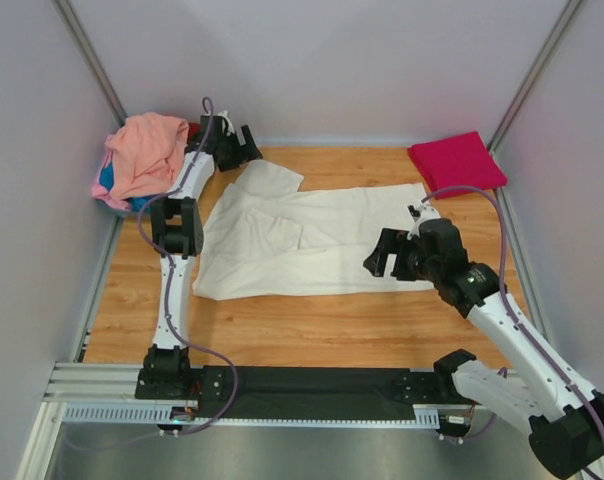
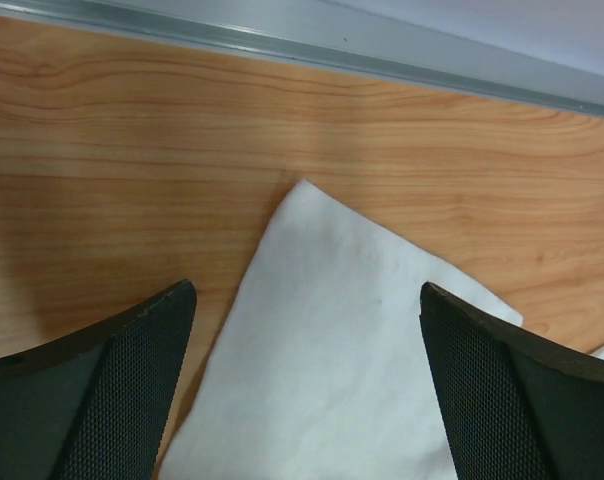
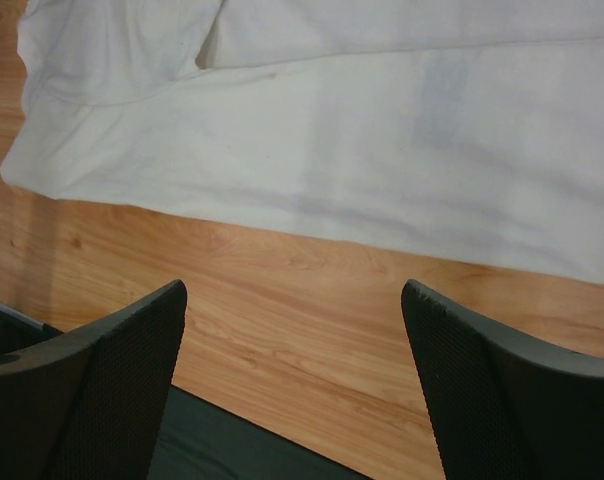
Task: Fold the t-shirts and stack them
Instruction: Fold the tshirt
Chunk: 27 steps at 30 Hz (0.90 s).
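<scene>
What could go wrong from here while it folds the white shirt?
The left pincer is open over just a corner tip of the cream-white shirt; closing there may lift only that corner and wrinkle the rest.
The right pincer hangs over bare table beside the hem, so it might miss the cloth.
The heaped salmon-pink shirt lies close beside the left pincer and could get dragged.
</scene>
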Motion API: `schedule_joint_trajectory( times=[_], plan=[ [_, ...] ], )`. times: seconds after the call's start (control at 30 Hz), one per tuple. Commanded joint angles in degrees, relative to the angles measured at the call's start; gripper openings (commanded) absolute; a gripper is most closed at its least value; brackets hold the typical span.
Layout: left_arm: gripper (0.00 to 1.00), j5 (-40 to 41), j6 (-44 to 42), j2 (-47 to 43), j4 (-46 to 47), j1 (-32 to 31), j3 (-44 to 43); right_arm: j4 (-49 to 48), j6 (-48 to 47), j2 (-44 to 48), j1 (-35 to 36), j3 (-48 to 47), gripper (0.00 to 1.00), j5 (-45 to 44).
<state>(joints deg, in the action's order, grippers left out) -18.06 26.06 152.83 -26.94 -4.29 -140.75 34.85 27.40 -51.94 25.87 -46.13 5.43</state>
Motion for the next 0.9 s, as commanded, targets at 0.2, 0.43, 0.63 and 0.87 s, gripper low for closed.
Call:
schedule_joint_trajectory(
  times=[0.2, 0.43, 0.63, 0.87],
  plan=[
    [0.93, -5.13, 6.97, 4.83, 6.81, -0.89, -2.77, 3.99, -0.59, 0.62, 0.15, -1.51, 0.89, 0.81],
    [0.73, -7.00, 10.32, 5.11, 8.23, -1.07, -0.32, 4.09, -1.03, -0.18, 0.24, -1.42, 0.89, -0.07],
    [0.45, -6.90, 9.88, 5.10, 7.78, -1.33, -0.49, 3.65, -1.12, -0.35, 0.24, -0.80, 0.89, 0.10],
    [0.06, -3.05, 6.02, 3.44, 3.13, -3.35, -0.32, 2.76, -0.94, -0.70, 0.24, -0.10, 0.89, 0.72]
  ],
)
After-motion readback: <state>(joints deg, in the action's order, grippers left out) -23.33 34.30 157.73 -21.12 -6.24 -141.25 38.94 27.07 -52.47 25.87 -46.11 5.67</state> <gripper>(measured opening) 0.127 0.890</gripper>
